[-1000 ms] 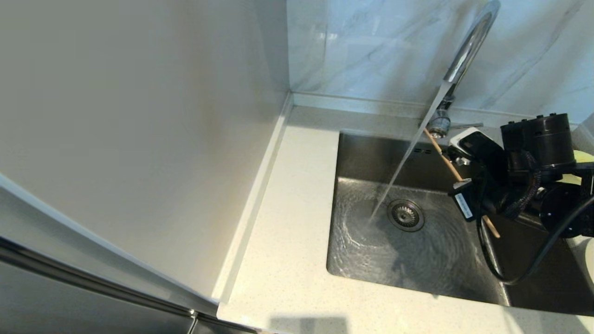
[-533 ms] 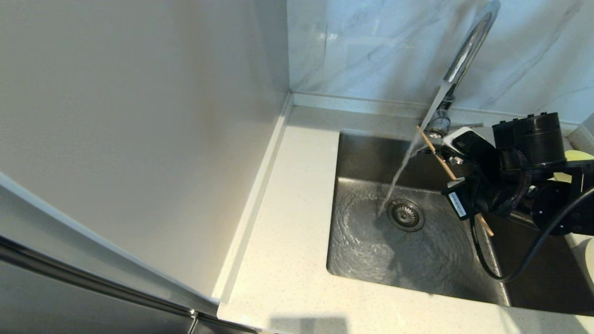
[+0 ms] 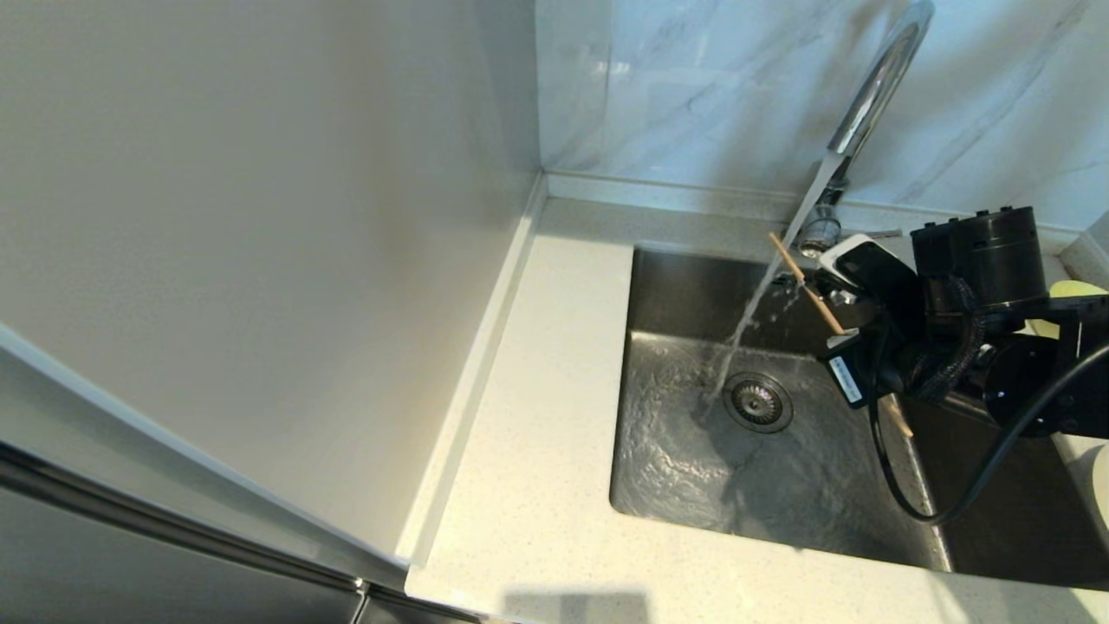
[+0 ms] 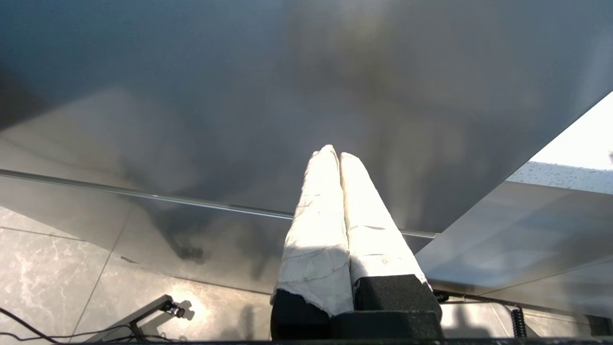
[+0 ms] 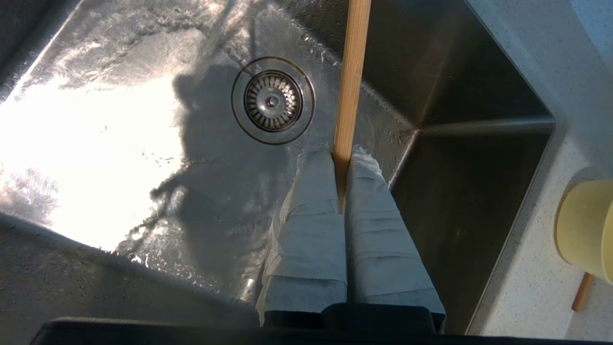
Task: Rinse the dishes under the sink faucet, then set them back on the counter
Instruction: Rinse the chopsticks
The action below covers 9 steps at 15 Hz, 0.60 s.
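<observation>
Water runs from the chrome sink faucet (image 3: 875, 87) into the steel sink (image 3: 814, 503). My right gripper (image 5: 341, 154) hangs over the basin's right side, shut on a thin wooden stick (image 3: 801, 279). The stick (image 5: 352, 72) slants up and left into the stream, and water splashes off it. A pale yellow bowl (image 5: 586, 225) stands on the counter (image 5: 531, 282) right of the sink; in the head view the arm mostly covers that bowl (image 3: 1074, 293). A cream-white dish (image 3: 1100, 475) peeks in at the right edge. My left gripper (image 4: 334, 154) is parked, shut on nothing.
The drain strainer (image 3: 758, 401) lies mid-basin under rippling water. Speckled counter (image 3: 546, 416) stretches left of the sink to a tall pale side panel (image 3: 260, 260). The marble wall (image 3: 693, 87) rises behind. A second wooden stick (image 5: 582, 292) lies beside the yellow bowl.
My right gripper has moved left and toward the back with the stick. The stick's upper part now crosses the water stream, which breaks into splashes.
</observation>
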Tool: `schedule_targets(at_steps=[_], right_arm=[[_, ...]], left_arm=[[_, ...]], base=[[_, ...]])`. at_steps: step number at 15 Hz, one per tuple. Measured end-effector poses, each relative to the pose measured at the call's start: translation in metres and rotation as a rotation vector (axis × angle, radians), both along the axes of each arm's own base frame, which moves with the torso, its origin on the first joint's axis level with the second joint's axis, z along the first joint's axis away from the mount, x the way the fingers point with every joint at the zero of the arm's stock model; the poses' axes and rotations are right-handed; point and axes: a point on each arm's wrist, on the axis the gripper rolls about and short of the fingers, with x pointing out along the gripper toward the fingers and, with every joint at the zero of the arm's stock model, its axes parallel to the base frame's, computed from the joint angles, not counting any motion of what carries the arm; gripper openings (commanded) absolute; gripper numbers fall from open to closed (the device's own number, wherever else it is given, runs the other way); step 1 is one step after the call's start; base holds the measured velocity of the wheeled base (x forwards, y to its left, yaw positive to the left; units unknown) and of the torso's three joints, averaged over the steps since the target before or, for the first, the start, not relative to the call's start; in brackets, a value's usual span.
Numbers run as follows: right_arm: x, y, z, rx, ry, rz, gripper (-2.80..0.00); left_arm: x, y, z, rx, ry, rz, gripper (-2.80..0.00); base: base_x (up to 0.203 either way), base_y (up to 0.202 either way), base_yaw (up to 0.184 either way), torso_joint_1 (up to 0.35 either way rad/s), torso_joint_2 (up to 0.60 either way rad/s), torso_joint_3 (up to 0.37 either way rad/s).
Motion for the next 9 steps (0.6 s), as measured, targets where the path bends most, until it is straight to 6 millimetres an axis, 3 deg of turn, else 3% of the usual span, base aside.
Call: schedule_targets(at_steps=[9], right_arm=[[0.012, 0.007, 0.000, -0.004, -0.006, -0.005, -2.80]], left_arm=[[0.000, 0.000, 0.000, -0.001, 0.000, 0.000, -2.80]], base=[[0.000, 0.000, 0.000, 0.000, 0.00, 0.000]])
